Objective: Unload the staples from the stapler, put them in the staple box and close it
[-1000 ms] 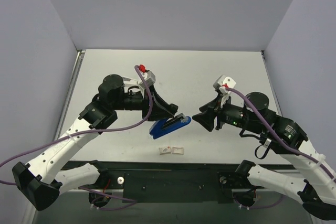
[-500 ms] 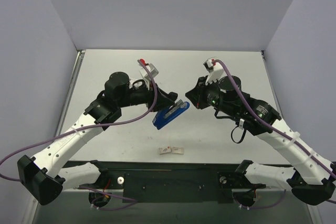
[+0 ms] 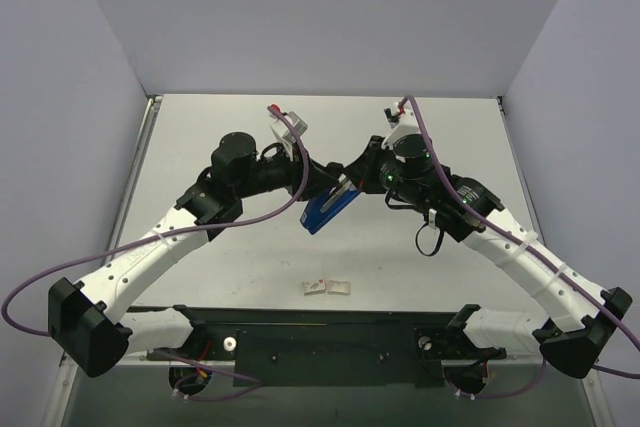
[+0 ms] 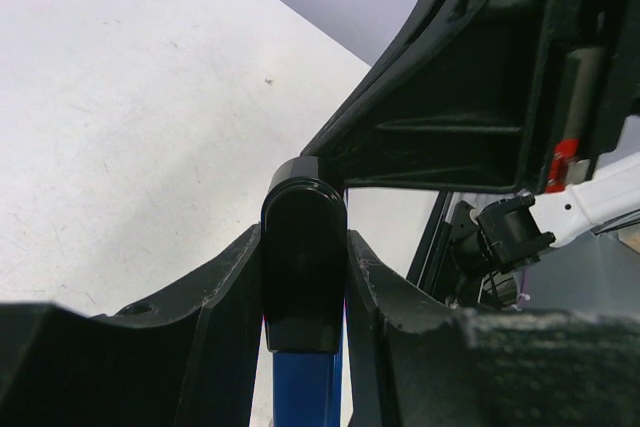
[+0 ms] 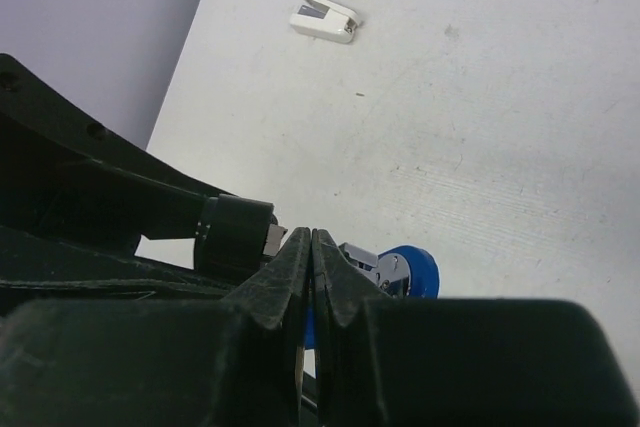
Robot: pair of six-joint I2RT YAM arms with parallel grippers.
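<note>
My left gripper is shut on the blue stapler and holds it tilted above the table. In the left wrist view the stapler's black end is clamped between both fingers, with the blue body below it. My right gripper is shut, with its tips at the stapler's upper end. In the right wrist view its fingers are pressed together, and the stapler's rounded blue end and silvery inner track show just behind them. I see nothing between them. The staples are hidden.
Two small white paper scraps lie near the table's front edge. A small white piece also lies on the table in the right wrist view. The black base rail runs along the near edge.
The right arm swung in from the right to the stapler's upper end and its gripper went from open to shut. The left arm carried the stapler toward the far side of the table.
</note>
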